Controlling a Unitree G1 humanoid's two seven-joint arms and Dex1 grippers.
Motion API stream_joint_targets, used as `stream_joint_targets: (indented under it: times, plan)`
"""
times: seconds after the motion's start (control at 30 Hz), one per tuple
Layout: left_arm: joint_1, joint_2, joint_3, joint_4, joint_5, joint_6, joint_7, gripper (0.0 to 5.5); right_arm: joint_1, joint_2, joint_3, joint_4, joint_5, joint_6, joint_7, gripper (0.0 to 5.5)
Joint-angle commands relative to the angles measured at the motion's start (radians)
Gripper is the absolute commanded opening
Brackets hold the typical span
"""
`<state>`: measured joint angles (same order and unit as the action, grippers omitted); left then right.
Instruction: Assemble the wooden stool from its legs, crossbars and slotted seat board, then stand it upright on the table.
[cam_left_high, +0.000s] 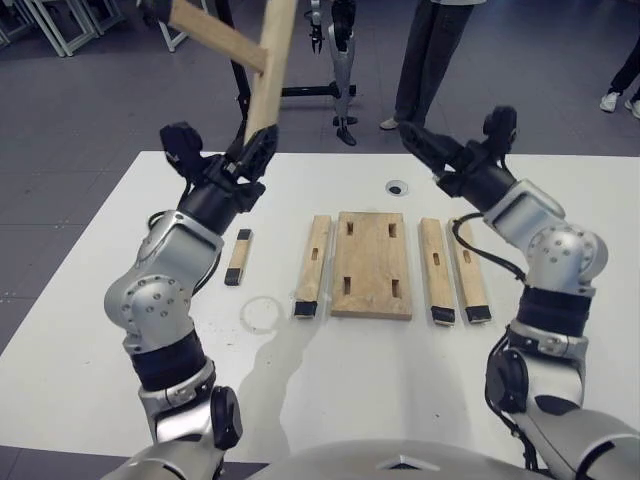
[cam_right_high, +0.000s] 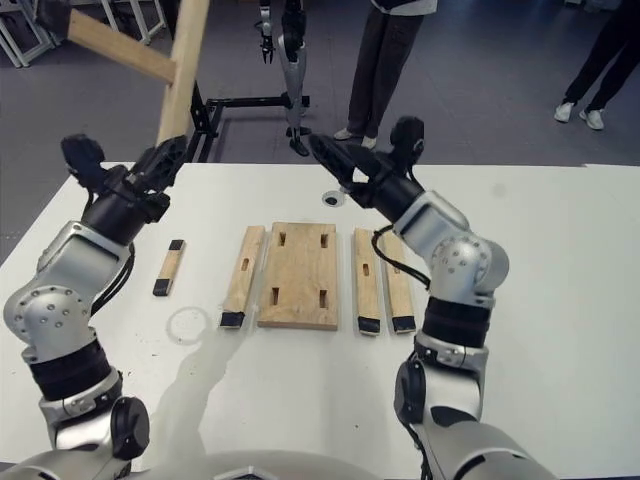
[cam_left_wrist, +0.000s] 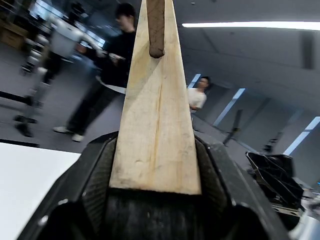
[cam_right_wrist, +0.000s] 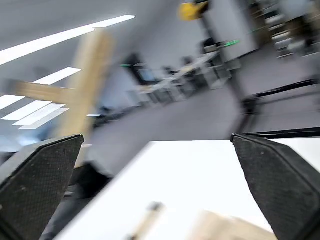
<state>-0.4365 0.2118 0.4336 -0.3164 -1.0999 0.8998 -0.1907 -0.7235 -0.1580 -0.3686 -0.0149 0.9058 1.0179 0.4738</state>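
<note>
On the white table (cam_left_high: 90, 300) the seat board (cam_left_high: 372, 264) lies flat between three legs (cam_left_high: 313, 266), short crossbar (cam_left_high: 239, 256) further left. The left gripper (cam_left_high: 252, 150) is clamped on a raised leg (cam_left_high: 270, 70). The right gripper (cam_left_high: 412, 138) hangs at the far edge, fingers apart.

Left claw (cam_left_high: 258, 142) raised and clamped; right claw (cam_left_high: 412, 135) raised, spread

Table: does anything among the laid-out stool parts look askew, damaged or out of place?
Nothing stands out. The seat board, three legs and short crossbar lie flat in a tidy row. Only oddity: a faint ring mark on the table, near the crossbar's end.
</note>
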Motion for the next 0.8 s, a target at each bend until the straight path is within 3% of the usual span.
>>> stream_joint_targets:
  times: [0.03,0.23,0.57,0.8]
  plan:
    - [-0.098,0.038,0.035,0.102,-0.346,0.094,-0.042,2.04,-0.157,-0.044,-0.036,0.079,0.223,0.153,0.09,5.5]
    - [-0.086,0.095,-0.038,0.121,-0.542,0.13,-0.051,2.04,-0.212,-0.052,-0.032,0.147,0.323,0.202,0.046,5.5]
    - [-0.016,0.129,-0.178,0.108,-0.553,0.137,-0.121,2.04,-0.221,-0.042,0.009,0.178,0.419,0.25,0.007,5.5]
    - [0.01,0.186,-0.208,0.131,-0.505,0.14,-0.186,2.04,-0.203,-0.073,0.037,0.17,0.493,0.322,0.046,4.14]
